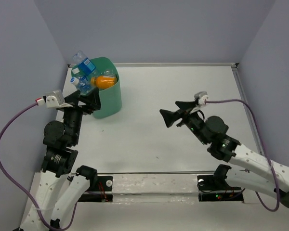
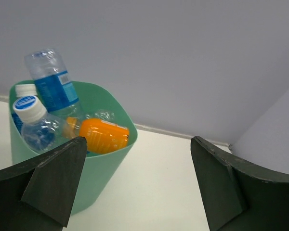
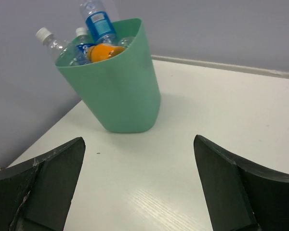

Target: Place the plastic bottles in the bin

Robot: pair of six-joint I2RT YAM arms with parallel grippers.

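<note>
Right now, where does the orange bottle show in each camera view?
Top external: orange bottle upper left, lying atop the pile in the mint-green bin.
Left wrist: orange bottle left of centre, inside the bin's right rim.
Right wrist: orange bottle upper left, peeking over the bin's rim.
Shared landmark: the mint-green bin.
</note>
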